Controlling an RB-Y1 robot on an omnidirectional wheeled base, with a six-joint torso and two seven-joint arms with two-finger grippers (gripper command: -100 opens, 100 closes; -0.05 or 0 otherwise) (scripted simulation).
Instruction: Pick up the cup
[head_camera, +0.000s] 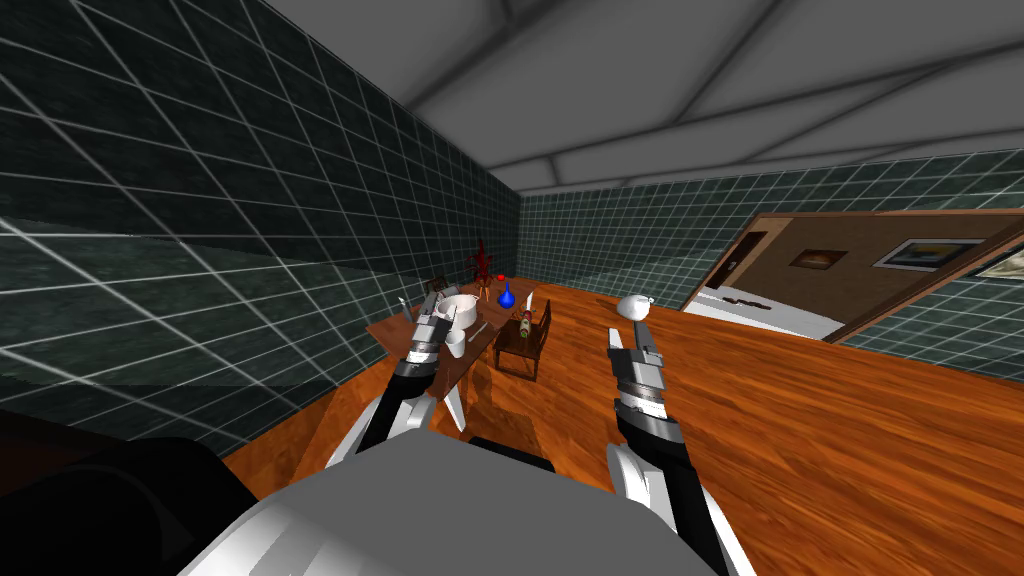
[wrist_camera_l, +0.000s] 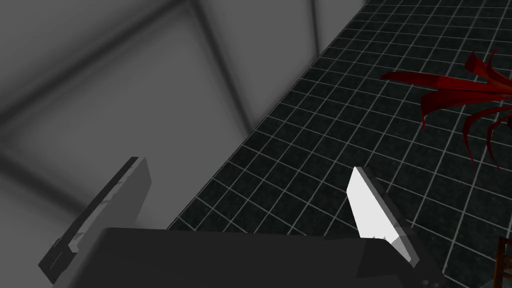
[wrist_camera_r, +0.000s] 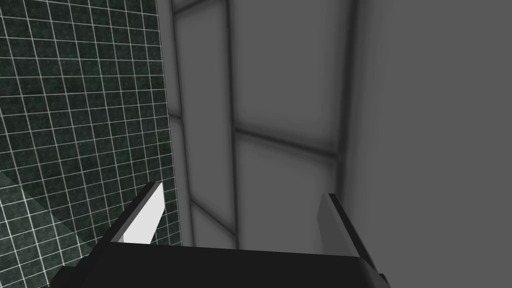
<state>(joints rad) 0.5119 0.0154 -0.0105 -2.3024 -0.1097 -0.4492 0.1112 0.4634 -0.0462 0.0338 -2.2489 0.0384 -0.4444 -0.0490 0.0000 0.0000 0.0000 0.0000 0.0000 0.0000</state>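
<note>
The right gripper (head_camera: 630, 336) is raised over the wooden floor (head_camera: 800, 420), well clear of the table (head_camera: 492, 326). In the right wrist view its two fingers stand apart with nothing between them (wrist_camera_r: 241, 190). The left gripper (head_camera: 436, 303) reaches over the table's near edge. Its jaws are also spread wide and empty (wrist_camera_l: 248, 165), and they point up toward the dark tiled wall (wrist_camera_l: 320, 150).

One cup (head_camera: 455, 343), small and white, stands by the table's near edge. It is upright, with its long axis vertical and its mouth facing up. It sits just beside the left wrist, nearer to me than the fingertips and off to their side, not between the jaws.

Just past the cup is one large white pot (head_camera: 460, 309), further in on the table. Beside the table stands one wooden chair (head_camera: 528, 350) with one bottle (head_camera: 524, 326) on its seat. Toward the table's far edge are one blue vase (head_camera: 507, 296) and one red plant (head_camera: 483, 262) — its leaves also show in the left wrist view (wrist_camera_l: 460, 95). One white rounded thing (head_camera: 634, 306) lies beyond the right gripper — what it is I cannot tell.
</note>
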